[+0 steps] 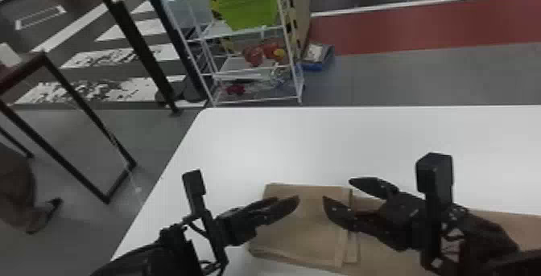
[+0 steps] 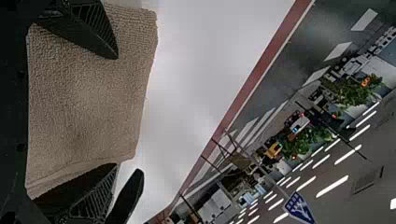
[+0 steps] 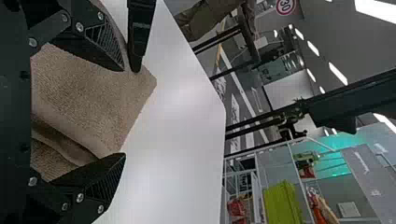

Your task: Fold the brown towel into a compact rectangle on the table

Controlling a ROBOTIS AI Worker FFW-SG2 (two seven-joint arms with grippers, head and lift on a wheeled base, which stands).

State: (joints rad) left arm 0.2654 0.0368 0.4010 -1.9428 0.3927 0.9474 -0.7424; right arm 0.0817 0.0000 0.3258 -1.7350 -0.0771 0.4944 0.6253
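The brown towel is lying on the white table, close in front of the robot, and its long axis is running side to side, from beneath the left gripper out past the right gripper towards the robot's right. That is what the next move is turning on! The folded stack is sitting at the left end, its layered edge facing right, and the loose length is stretching away beyond the right wrist. The left gripper is hanging over the stack, fingers spread wide in its wrist view, cloth showing between them and nothing pinched. The right gripper is pointing inward from the other side, its tips near that layered edge; its fingers are standing well apart too, and it is gripping nothing. Whether any tip is touching the cloth, I'm not able to tell. So the left arm is owning the stack, while the right is much the nearer to the loose length, though its fingers are aiming left, away from the far part. If that length is getting folded next, the right gripper is probably needing to back outward along the long axis first, with the stack needing to keep square.
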